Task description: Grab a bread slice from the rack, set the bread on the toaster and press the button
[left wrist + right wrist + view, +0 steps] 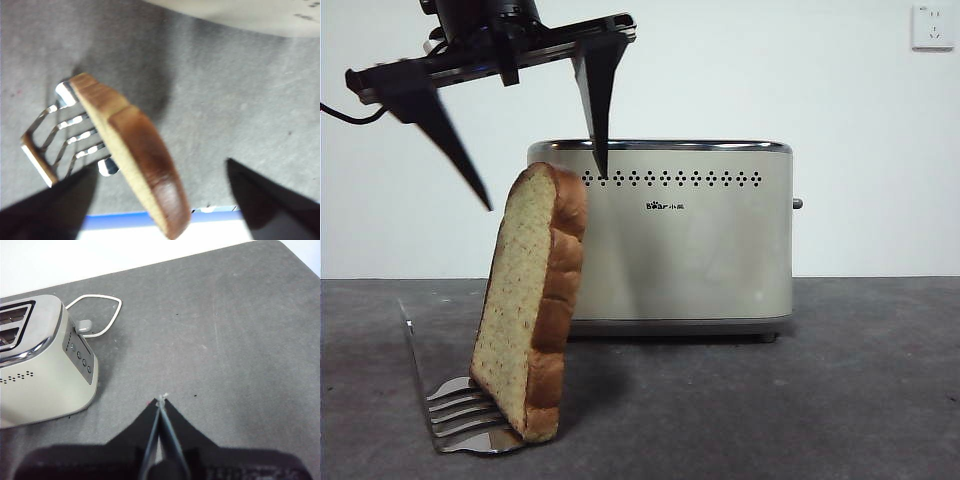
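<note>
The slice of bread [530, 300] stands tilted in the chrome rack [460, 410], leaning towards the cream toaster [690, 240] behind it. The dark button [797, 203] sticks out of the toaster's right side edge. My left gripper [545, 190] is open just above the slice's top, one jaw on either side, not touching it. The left wrist view shows the slice [135, 150] on the rack [60, 145] between my open left gripper [161, 164]. My right gripper [160, 401] is shut and empty over bare table, off to the side of the toaster [40, 370] and its button [85, 326].
A white cord [112, 315] loops on the table behind the toaster. A wall socket [931, 27] is at the top right. The dark grey table [820, 400] stretches to the right of the toaster.
</note>
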